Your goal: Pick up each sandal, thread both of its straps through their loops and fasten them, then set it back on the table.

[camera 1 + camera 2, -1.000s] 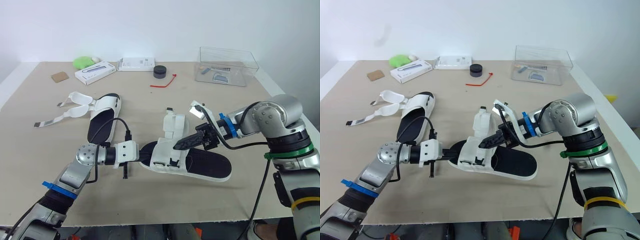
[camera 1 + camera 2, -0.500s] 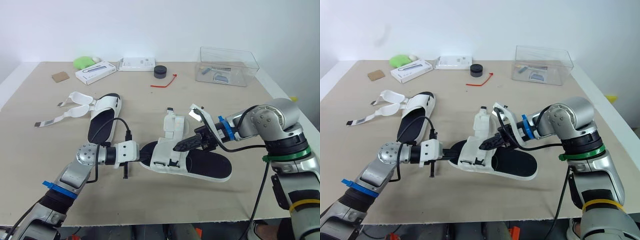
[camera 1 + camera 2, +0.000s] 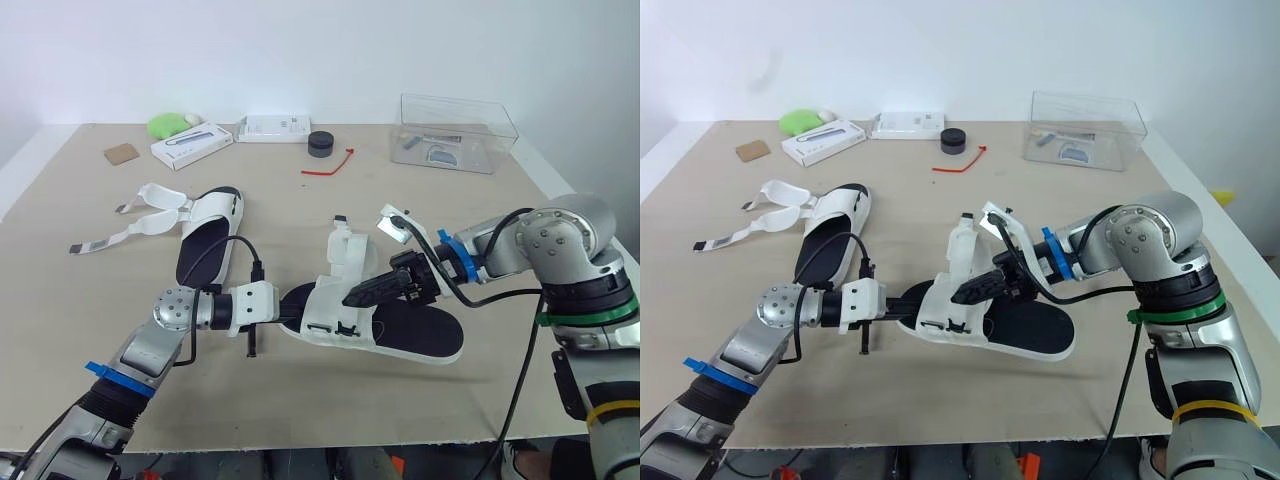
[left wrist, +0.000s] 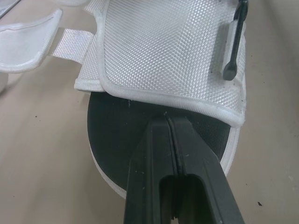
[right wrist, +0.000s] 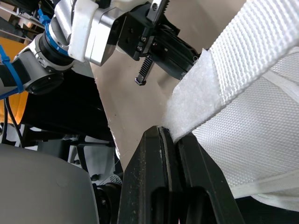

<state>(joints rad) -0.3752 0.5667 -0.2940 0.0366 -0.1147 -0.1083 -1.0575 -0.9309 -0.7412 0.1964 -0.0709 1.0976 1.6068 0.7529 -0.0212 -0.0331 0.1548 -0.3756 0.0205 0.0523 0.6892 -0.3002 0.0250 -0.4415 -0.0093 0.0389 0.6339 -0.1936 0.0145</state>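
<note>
Gripping 1 sandal with 2 claws

Left claw (image 4: 168, 122) is closed on the rim of the black sole of the near sandal (image 3: 405, 332), at its rounded end. The white woven upper starts just beyond the fingertips. Right claw (image 5: 163, 133) is pinched shut on a white strap (image 5: 233, 60) of the same sandal, with the strap's fuzzy edge caught between its fingers. The 2 claws point at each other with the sandal's upper between them. The sole runs on below the right claw's wrist over the tabletop (image 3: 300, 400). A second sandal (image 3: 208, 232) lies well apart, beyond the left claw, its 2 loose straps (image 3: 130, 225) spread flat. Far beyond both claws stand a clear box (image 3: 457, 132), a black puck (image 3: 319, 144), a red cord (image 3: 330, 164), a white box (image 3: 190, 145) and a green lump (image 3: 168, 124).
</note>
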